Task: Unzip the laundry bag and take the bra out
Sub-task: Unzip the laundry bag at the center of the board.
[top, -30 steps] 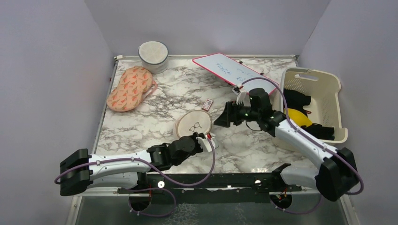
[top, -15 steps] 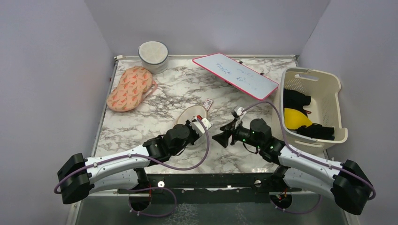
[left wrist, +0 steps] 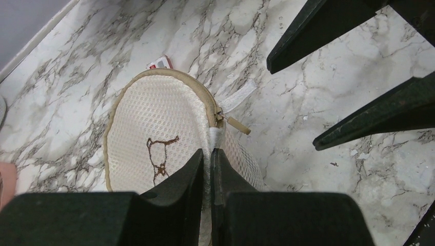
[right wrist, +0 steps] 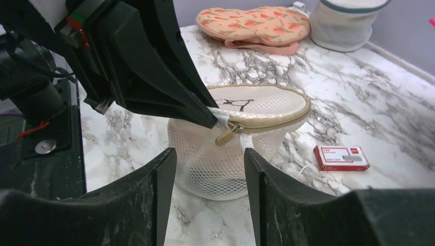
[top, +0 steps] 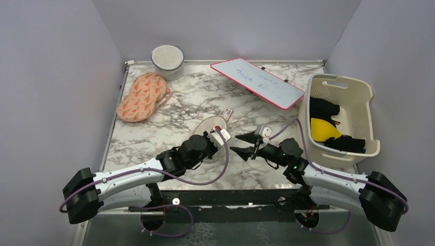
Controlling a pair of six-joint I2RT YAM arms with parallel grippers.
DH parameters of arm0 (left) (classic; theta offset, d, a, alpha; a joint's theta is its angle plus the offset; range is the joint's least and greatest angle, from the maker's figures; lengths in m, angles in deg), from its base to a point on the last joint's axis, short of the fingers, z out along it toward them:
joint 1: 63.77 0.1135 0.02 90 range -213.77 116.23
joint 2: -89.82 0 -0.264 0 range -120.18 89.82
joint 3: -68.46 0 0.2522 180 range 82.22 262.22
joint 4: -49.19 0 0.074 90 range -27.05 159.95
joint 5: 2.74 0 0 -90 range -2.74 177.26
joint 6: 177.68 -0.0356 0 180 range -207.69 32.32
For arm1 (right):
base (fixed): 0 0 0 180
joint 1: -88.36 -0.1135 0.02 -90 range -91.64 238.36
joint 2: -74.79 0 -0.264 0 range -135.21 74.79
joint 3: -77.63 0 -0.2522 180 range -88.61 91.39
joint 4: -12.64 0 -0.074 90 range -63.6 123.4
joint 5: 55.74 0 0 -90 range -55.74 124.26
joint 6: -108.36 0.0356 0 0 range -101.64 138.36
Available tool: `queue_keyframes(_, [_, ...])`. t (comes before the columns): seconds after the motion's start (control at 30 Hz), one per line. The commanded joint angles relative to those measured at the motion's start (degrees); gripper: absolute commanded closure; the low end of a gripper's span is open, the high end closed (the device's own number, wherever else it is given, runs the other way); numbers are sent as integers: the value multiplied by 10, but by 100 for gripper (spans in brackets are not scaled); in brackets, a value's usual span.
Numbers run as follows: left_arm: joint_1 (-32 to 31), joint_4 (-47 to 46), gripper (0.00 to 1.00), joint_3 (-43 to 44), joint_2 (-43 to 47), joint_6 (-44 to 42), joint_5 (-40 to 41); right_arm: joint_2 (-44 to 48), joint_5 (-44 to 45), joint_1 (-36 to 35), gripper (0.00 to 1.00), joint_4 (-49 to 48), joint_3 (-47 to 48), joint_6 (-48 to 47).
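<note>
- Cream mesh laundry bag (left wrist: 154, 128): tilting up off the marble surface (top: 169, 107), zip apparently shut; the bra is not showing and is presumably inside.
- Left end effector (left wrist: 208, 152): pinching the fabric tab beside the zipper pull (right wrist: 225, 136).
- Right end effector (right wrist: 209, 154): half open and facing the pull. It should be closing squarely on the tan tab while the left is bracing.
- Change: the bag is no longer lying flat, and the right arm is sitting nearer.
</note>
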Motion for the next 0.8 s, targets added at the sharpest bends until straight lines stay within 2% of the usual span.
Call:
queue_keyframes(0.0, [5, 2, 100, 21, -3, 11, -25, -30, -1, -19, 52, -77, 12, -56])
queue_keyframes(0.17, [10, 3, 100, 23, -8, 13, -32, -65, 4, -28, 62, -94, 21, -67])
queue_keyframes(0.4, [12, 7, 100, 30, -22, 14, -41, -97, 56, -38, 59, -103, 27, -55])
queue_keyframes(0.77, [12, 7, 100, 32, -26, 16, -49, -143, 89, -39, 60, -139, 31, -27])
